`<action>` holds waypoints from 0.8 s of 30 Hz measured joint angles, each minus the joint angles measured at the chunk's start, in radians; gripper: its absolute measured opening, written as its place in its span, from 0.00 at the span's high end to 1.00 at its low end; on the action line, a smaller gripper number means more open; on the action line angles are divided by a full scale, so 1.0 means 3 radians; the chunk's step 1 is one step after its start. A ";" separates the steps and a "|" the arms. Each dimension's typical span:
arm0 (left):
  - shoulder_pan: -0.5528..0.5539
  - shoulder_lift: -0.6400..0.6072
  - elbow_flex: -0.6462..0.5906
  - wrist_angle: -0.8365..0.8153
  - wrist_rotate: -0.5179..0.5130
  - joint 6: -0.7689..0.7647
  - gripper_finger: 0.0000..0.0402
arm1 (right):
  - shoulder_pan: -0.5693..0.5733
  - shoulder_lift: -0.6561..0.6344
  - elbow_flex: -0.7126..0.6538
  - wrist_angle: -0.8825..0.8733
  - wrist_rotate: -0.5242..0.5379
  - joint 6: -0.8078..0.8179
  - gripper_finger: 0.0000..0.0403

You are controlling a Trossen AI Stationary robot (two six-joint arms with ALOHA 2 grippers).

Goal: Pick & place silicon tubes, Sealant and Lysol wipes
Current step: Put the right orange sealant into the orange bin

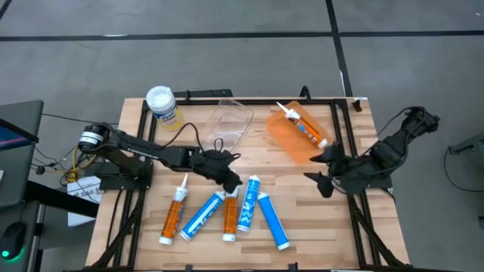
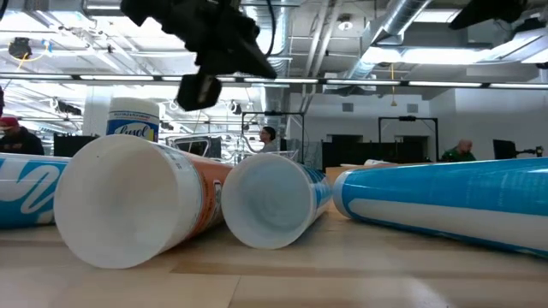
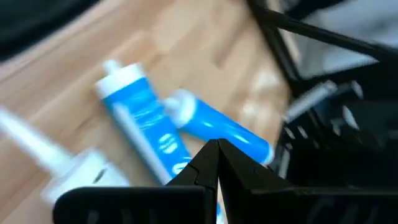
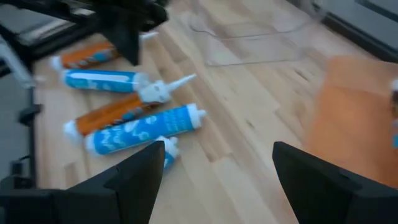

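Several slim cartridges lie on their sides on the wooden table near its front edge: two orange ones (image 1: 174, 214) (image 1: 229, 214) and three blue ones (image 1: 202, 216) (image 1: 248, 202) (image 1: 273, 221). My left gripper (image 1: 231, 183) hangs shut and empty just above their nozzle ends; the blue cartridges (image 3: 146, 121) show past its closed fingertips (image 3: 216, 148). My right gripper (image 1: 321, 171) is open and empty at the near edge of an orange tray (image 1: 291, 143). That tray holds one more orange cartridge (image 1: 304, 128). The Lysol wipes canister (image 1: 162, 105) stands upright at the far left.
A clear plastic tray (image 1: 231, 121) lies between the canister and the orange tray. Black frame rails (image 1: 342, 128) run along the table's sides and far edge. Bare wood (image 1: 318, 219) lies at the near right. People and desks show in the room beyond.
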 joint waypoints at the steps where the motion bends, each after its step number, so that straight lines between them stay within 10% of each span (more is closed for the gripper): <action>1: -0.0033 -0.0003 0.0008 -0.0057 -0.0063 -0.0119 1.00 | 0.0021 -0.0038 -0.0041 0.0078 0.0003 -0.0053 0.28; 10: -0.0374 0.0004 0.0529 -0.2043 -0.1001 -0.1185 1.00 | 0.0044 -0.0110 -0.0124 0.0188 0.0034 -0.0302 0.28; 24: -0.0370 0.0005 0.0542 -0.1452 -0.1041 -0.0832 1.00 | 0.0044 -0.0108 -0.0124 0.0189 0.0178 -0.0344 0.28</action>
